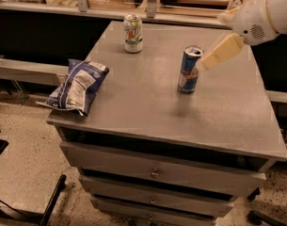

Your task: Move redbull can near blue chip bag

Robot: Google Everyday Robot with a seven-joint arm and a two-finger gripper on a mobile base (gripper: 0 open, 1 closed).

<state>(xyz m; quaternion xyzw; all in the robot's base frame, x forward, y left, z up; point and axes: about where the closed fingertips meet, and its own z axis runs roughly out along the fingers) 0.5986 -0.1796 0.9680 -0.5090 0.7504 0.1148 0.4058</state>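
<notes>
The redbull can (188,69), slim, blue and silver with a silver top, stands upright right of the middle of the grey cabinet top (147,102). The blue chip bag (77,86), dark blue and white and wrinkled, lies at the cabinet's left edge, well apart from the can. My gripper (213,58) reaches in from the upper right on a white arm. Its cream finger (223,51) points down-left and ends just right of the can's top.
A white and green can (133,33) stands upright near the back of the cabinet top. Drawers (155,173) fill the cabinet's front. A counter with clutter runs along the back. A dark cable lies on the speckled floor at the lower left.
</notes>
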